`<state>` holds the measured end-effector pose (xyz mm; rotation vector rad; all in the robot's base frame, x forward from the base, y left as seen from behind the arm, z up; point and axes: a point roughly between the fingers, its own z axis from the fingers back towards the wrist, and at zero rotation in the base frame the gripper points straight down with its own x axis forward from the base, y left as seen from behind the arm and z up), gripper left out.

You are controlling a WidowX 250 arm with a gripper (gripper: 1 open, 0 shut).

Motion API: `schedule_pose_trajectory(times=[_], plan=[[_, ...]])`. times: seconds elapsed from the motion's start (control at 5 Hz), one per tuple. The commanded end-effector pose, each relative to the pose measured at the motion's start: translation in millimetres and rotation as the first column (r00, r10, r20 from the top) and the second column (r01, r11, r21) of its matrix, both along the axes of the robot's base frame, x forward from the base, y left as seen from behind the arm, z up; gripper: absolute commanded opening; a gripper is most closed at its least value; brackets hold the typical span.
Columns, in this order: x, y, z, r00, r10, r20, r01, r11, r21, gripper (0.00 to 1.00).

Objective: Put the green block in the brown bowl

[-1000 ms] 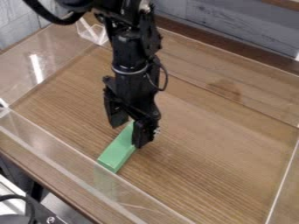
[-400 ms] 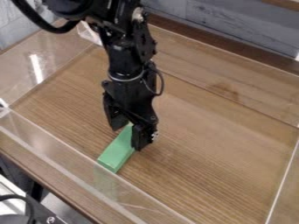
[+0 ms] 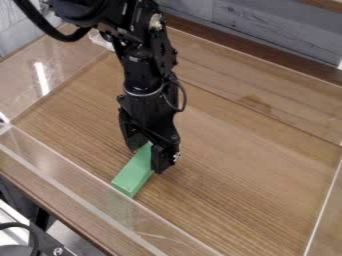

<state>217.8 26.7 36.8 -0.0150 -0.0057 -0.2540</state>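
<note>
A flat, matte green block (image 3: 134,174) lies on the wood-grain table (image 3: 254,150). The black gripper (image 3: 150,150) points straight down over the block's far end, jaws spread wide, straddling it.

The robot arm (image 3: 140,60) is black throughout, built of chunky, rounded segments stacked one on another, with a matte finish that catches dull grey highlights. Thin black cables loop out from its upper part and along its side. The gripper (image 3: 148,150) is black too, a boxy body ending in 2 thick, blunt jaws.
</note>
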Motion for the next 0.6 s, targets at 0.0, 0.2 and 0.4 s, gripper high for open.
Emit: schedule_pose_trajectory(times=[0.0, 0.2, 0.4], plan=[[3.5, 2.8, 2.3, 1.0, 0.011, 0.025, -0.011, 1.0, 0.0, 1.0], [3.8, 2.8, -0.2, 1.0, 0.014, 0.026, -0.014, 1.0, -0.004, 0.0], [2.4, 1.7, 0.1, 1.0, 0.02, 0.02, -0.02, 1.0, -0.009, 0.0]])
